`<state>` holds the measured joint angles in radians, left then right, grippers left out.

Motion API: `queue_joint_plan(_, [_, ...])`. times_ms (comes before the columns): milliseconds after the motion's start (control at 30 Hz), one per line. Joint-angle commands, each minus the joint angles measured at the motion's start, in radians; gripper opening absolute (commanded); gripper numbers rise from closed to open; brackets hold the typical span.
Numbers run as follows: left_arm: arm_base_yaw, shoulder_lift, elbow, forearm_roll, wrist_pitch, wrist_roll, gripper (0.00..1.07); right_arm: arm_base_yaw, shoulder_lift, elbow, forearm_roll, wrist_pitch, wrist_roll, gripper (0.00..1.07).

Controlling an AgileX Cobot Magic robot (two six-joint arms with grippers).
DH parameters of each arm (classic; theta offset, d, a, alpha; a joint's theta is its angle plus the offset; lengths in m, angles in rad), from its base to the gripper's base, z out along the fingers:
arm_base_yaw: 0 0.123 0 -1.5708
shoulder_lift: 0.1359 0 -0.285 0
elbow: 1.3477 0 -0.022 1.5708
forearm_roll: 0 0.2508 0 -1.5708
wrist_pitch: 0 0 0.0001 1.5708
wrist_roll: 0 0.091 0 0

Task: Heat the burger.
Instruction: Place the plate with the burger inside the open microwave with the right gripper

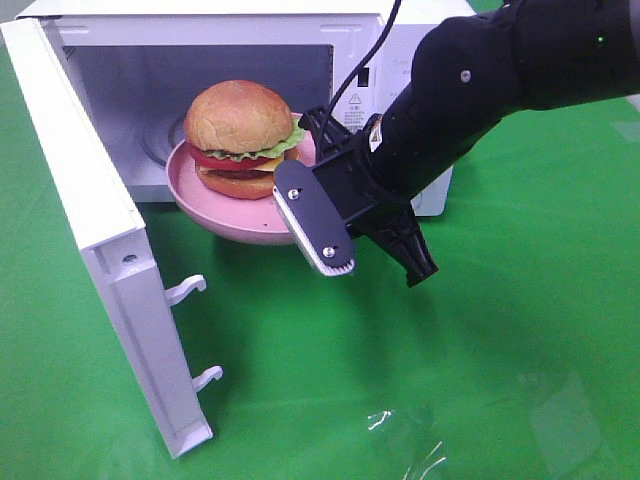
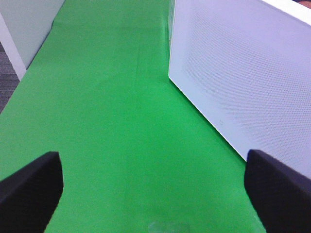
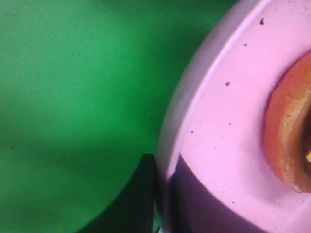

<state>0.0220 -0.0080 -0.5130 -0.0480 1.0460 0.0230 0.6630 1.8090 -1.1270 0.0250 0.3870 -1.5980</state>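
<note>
Right gripper (image 1: 300,205) is clamped on the near rim of the pink plate (image 1: 215,210), and its black arm slants down from the upper right across the front of the microwave (image 1: 200,15). The burger (image 1: 240,135) sits on that plate at the oven's mouth, partly inside the cavity, beside the open door (image 1: 100,240).

From the left wrist, the left gripper (image 2: 154,191) hangs over the green cloth (image 2: 112,111) with its fingers wide apart and nothing between them. The white outer face of the microwave's open door is just beside it.

From the right wrist, a dark finger presses the speckled plate's edge, with the lower bun further in on the plate.
</note>
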Motion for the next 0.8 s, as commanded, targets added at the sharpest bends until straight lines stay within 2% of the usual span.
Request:
queue_joint_plan(33, [-0.005, -0.016, 0.003, -0.008, -0.011, -0.002, 0.93, 0.000, 0.013, -0.047, -0.006, -0.045, 0.032, 0.00])
queue_joint_plan(800, [-0.005, -0.016, 0.003, -0.007, -0.011, -0.002, 0.93, 0.020, 0.158, -0.248, -0.064, -0.023, 0.122, 0.00])
